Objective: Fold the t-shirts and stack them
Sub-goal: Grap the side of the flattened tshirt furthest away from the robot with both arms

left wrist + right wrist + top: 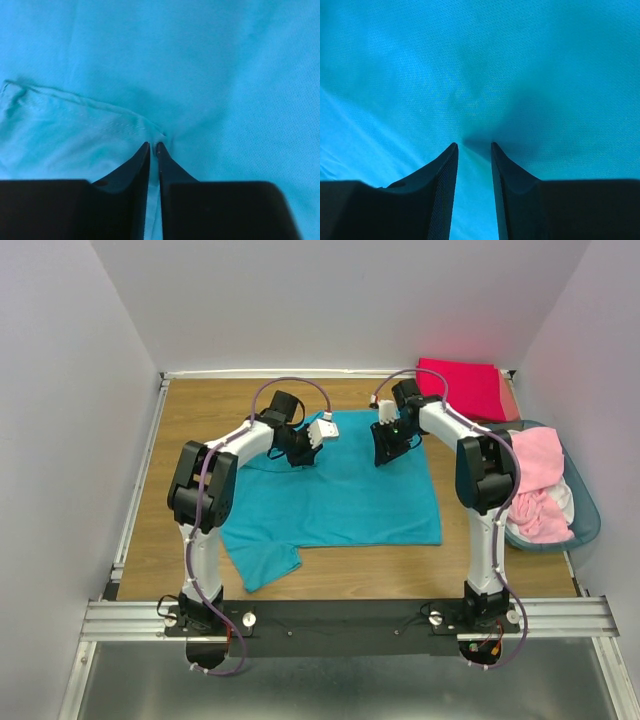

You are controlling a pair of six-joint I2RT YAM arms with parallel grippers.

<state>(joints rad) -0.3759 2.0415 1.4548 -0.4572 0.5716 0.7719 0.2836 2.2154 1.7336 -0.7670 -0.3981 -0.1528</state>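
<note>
A teal t-shirt (340,490) lies spread on the wooden table, one sleeve hanging toward the near left. My left gripper (300,458) is down on its far left part, shut on a pinch of the teal cloth (215,75) beside a stitched hem; the jaws (154,146) are nearly together. My right gripper (386,454) is down on the shirt's far right part, its jaws (472,145) narrowly apart with a fold of teal cloth (470,60) puckered between them. A folded crimson-pink t-shirt (462,387) lies at the far right on a salmon one (511,400).
A blue-tinted plastic basket (590,522) stands at the right edge, holding several light pink shirts (535,480). White walls close in the table on the left, back and right. A metal rail (340,618) runs along the near edge.
</note>
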